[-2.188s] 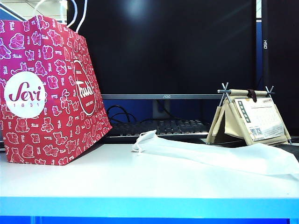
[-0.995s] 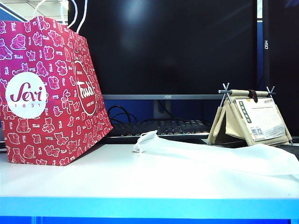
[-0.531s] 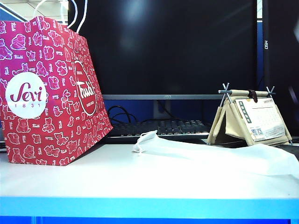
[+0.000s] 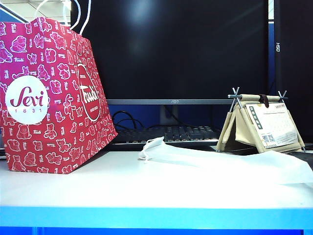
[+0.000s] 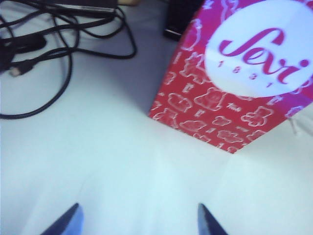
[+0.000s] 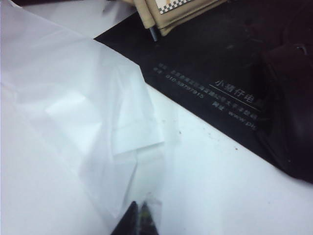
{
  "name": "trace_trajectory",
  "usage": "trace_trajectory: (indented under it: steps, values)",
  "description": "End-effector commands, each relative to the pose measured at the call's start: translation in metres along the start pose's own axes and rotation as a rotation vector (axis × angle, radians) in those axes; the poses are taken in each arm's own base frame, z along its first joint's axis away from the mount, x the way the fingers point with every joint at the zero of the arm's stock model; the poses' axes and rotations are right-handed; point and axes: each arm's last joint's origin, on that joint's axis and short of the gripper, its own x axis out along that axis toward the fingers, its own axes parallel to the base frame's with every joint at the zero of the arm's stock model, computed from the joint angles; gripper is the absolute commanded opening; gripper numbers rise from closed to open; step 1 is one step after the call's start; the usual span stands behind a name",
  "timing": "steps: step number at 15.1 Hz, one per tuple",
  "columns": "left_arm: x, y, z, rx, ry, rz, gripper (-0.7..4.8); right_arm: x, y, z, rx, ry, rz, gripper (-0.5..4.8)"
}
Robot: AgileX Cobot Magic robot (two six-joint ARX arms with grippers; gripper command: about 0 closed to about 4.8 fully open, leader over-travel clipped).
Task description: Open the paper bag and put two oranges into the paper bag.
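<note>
Paper bag [image 4: 46,98] stands upright on the white table [image 4: 146,188], at the left end in the exterior view, white cord handles up top, "Sevi" logo facing the camera. No oranges visible in any view.

Left gripper [image 5: 139,223]: only the two blue fingertips show in its wrist view, spread wide with bare table between them, nothing held. It sits near the paper bag's bottom corner [image 5: 230,98], not touching it. Black cables [image 5: 58,54] lie on the table to the side of the bag away from the logo face.

Right gripper [image 6: 139,220]: jaws closed together, tips resting at the edge of the flat white fabric bag [image 6: 83,122]; can't tell if any fabric is pinched. That white bag [image 4: 220,164] lies flat on the table, well apart from the paper bag, to its right. Beyond it, a black mat with white print [image 6: 220,58] and a beige desk calendar stand [image 4: 261,122].

Neither arm shows in the exterior view.
</note>
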Motion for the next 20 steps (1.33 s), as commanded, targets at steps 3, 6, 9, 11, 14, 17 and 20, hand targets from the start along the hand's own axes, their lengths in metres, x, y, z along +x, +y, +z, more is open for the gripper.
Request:
trace_trajectory:
  steps: [3, 6, 9, 11, 14, 17, 20]
  values:
    - [0.0, -0.001, 0.002, -0.005, -0.011, -0.006, 3.04, 0.0, 0.001, 0.002, 0.008, -0.012, 0.007, -0.04]
    - [0.0, 0.0, 0.001, -0.006, -0.012, 0.001, 3.04, -0.021, -0.007, 0.011, 0.064, -0.181, 0.052, -0.04]
    - [0.007, 0.003, -0.006, -0.001, -0.025, -0.021, 3.04, -0.044, -0.017, 0.032, 0.143, -0.508, 0.024, -0.04]
    - [0.01, 0.002, -0.002, 0.023, -0.096, -0.054, 3.05, -0.053, -0.028, 0.048, 0.178, -0.696, -0.069, -0.04]
    - [0.015, -0.001, 0.0, 0.069, -0.21, -0.113, 3.05, -0.06, -0.043, 0.053, 0.197, -0.796, -0.234, -0.04]
    - [0.015, -0.012, -0.004, 0.098, -0.168, -0.234, 3.05, -0.057, -0.039, 0.052, 0.199, -0.769, -0.206, -0.04]
    - [0.015, -0.019, -0.006, 0.116, -0.143, -0.306, 3.05, -0.056, -0.033, 0.051, 0.192, -0.747, -0.131, -0.04]
